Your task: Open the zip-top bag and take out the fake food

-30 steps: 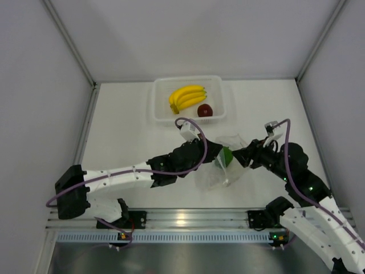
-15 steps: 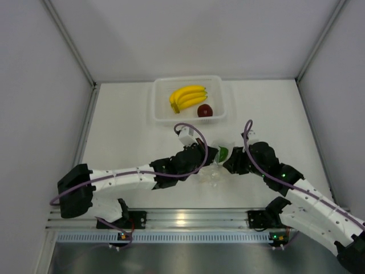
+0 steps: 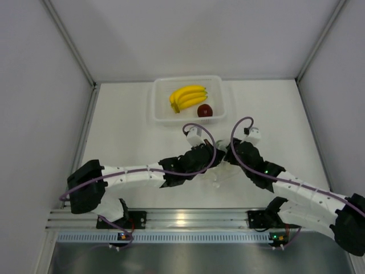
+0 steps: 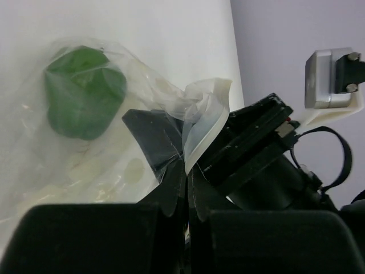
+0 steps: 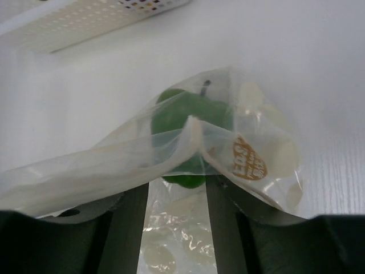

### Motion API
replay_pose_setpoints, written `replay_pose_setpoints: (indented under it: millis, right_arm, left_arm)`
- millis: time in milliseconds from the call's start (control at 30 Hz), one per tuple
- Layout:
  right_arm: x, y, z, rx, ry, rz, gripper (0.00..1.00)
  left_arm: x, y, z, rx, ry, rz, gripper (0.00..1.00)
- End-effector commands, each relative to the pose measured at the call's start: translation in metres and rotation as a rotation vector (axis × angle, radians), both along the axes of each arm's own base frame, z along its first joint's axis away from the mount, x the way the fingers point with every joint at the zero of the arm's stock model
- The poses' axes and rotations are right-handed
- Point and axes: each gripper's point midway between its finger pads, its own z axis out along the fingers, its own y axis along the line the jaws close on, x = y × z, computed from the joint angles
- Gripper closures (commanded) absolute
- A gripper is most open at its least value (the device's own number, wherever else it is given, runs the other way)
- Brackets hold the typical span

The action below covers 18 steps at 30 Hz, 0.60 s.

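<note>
one each: bag [image 5: 85,165], pepper [image 4: 85,94], banana bunch [image 3: 187,96], fruit [image 3: 205,110]

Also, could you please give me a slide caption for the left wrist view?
Left pincer shut on the zip-top bag at its lip, green toy pepper inside.

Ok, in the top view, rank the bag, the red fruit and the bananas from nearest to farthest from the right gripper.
1. Bag: at the right gripper, between the two arms.
2. Red fruit: in the tray, near its front right.
3. Bananas: in the tray, further back and left.
</note>
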Motion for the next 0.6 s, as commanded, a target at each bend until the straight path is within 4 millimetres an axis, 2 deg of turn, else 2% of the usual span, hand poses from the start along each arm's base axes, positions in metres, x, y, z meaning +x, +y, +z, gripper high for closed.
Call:
replay_pose_setpoints:
  millis: [0,67,133,233,267,300,367,400,433,500,533,567]
  right_arm:
    - [0.029,-0.012,0.011,0.063,-0.116,-0.197,0.52]
    - [0.034,-0.015,0.01,0.061,-0.152,-0.221,0.52]
    - [0.042,-0.006,0.013,0.087,-0.199,-0.19,0.51]
    - [0.054,0.012,0.015,0.023,-0.216,-0.061,0.44]
    - [0.058,0.024,0.023,0.033,-0.215,-0.01,0.43]
    - [0.06,0.027,0.012,-0.002,-0.181,0.017,0.43]
    - [0.061,0.04,0.014,-0.004,-0.184,0.094,0.43]
    - [0.06,0.047,0.012,-0.001,-0.187,0.129,0.43]
    - [0.063,0.054,0.022,0.02,-0.232,0.159,0.42]
    - [0.061,0.067,0.019,0.031,-0.234,0.225,0.38]
    - [0.062,0.07,0.017,0.015,-0.233,0.246,0.37]
    - [0.065,0.076,0.019,0.01,-0.231,0.27,0.37]
  left_arm:
    - [0.0,-0.011,0.025,-0.106,-0.005,0.018,1.0]
    - [-0.001,-0.014,0.026,-0.109,-0.006,0.01,1.0]
    - [-0.001,-0.016,0.027,-0.11,-0.005,0.004,1.0]
    - [-0.003,-0.019,0.025,-0.1,-0.007,-0.016,1.0]
    - [-0.004,-0.02,0.024,-0.095,-0.007,-0.028,1.0]
    - [-0.005,-0.021,0.021,-0.089,-0.006,-0.032,1.0]
    - [-0.006,-0.018,0.018,-0.082,-0.003,-0.033,1.0]
    - [-0.007,-0.012,0.014,-0.075,-0.002,-0.027,1.0]
    - [-0.007,-0.008,0.011,-0.072,0.003,-0.023,1.0]
    - [-0.007,0.003,0.012,-0.078,-0.003,0.002,1.0]
    - [-0.008,0.012,-0.001,-0.056,0.008,0.016,1.0]
    - [-0.008,0.018,-0.003,-0.052,0.008,0.027,1.0]
